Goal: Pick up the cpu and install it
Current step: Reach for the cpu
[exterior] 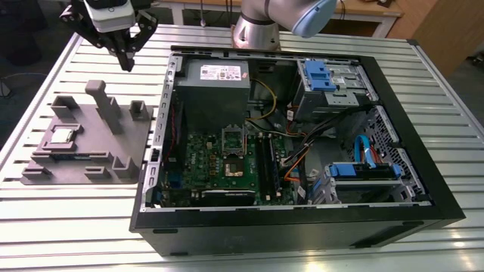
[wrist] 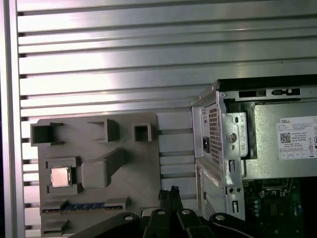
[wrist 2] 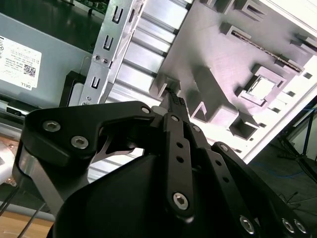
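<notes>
The cpu (exterior: pixel 61 136) is a small silver square chip lying flat in a recess of the grey holder block (exterior: pixel 124 144), at the exterior view's left. It also shows in both wrist views, as the cpu (wrist 2: pixel 261 88) and the cpu (wrist: pixel 60 177). My gripper (exterior: pixel 127 63) hangs above the table behind the holder, well above and apart from the chip, shut with nothing between its fingers. Its black fingertips (wrist: pixel 168 192) lie over the holder's edge near the case. The motherboard's socket (exterior: pixel 233 152) lies open inside the computer case (exterior: pixel 423 170).
The holder block carries an upright post (exterior: pixel 102 105) and small raised pockets. Inside the case are a grey power supply (exterior: pixel 215 76), blue drive brackets (exterior: pixel 319 73), cables and black memory sticks (exterior: pixel 266 161). The slatted metal table (exterior: pixel 76 226) extends around both.
</notes>
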`<state>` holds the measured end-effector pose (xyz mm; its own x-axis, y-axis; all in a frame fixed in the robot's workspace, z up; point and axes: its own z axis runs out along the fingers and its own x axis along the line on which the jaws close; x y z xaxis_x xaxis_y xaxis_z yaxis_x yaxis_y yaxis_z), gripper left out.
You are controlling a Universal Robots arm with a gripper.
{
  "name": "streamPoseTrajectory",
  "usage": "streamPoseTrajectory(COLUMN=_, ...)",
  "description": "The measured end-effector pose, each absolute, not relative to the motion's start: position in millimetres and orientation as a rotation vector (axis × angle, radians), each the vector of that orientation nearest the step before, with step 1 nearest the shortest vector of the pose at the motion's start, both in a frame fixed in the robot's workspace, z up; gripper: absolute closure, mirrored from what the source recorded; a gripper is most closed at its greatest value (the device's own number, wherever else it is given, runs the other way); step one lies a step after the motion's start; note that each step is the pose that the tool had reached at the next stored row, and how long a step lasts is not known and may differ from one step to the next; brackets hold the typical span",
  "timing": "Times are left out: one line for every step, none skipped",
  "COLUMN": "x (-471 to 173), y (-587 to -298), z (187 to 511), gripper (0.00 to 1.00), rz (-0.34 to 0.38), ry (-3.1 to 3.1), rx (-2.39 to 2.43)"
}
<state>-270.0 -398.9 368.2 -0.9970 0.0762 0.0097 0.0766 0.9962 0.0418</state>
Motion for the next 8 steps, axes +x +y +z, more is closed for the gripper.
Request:
streamPoseTrajectory(x=-270.5, y=-398.9, z=367.9, gripper=0.90, rz=-0.066, ry=-3.130, rx=-0.120)
streamPoseTrajectory(x=-271.1, y=-398.9, z=367.7, gripper=0.90, rz=-0.066, ry=-3.130, rx=-0.120)
streamPoseTrajectory(x=-271.8, y=-399.0, z=367.5, gripper=0.90, rz=-0.066, ry=-3.130, rx=-0.120)
streamPoseTrajectory(x=-272.4, y=-398.9, z=367.2, gripper=0.90, rz=-0.066, ry=-3.130, rx=-0.120)
streamPoseTrajectory(x=-273.1, y=-398.9, z=366.9, gripper=0.90, rz=-0.066, ry=-3.130, rx=-0.120)
streamPoseTrajectory(x=-273.7, y=-398.9, z=366.7, gripper=0.90, rz=-0.066, ry=-3.130, rx=-0.120)
streamPoseTrajectory(x=-274.4, y=-398.9, z=366.5, gripper=0.90, rz=-0.066, ry=-3.129, rx=-0.120)
streamPoseTrajectory(x=-275.1, y=-398.9, z=366.3, gripper=0.90, rz=-0.066, ry=-3.129, rx=-0.120)
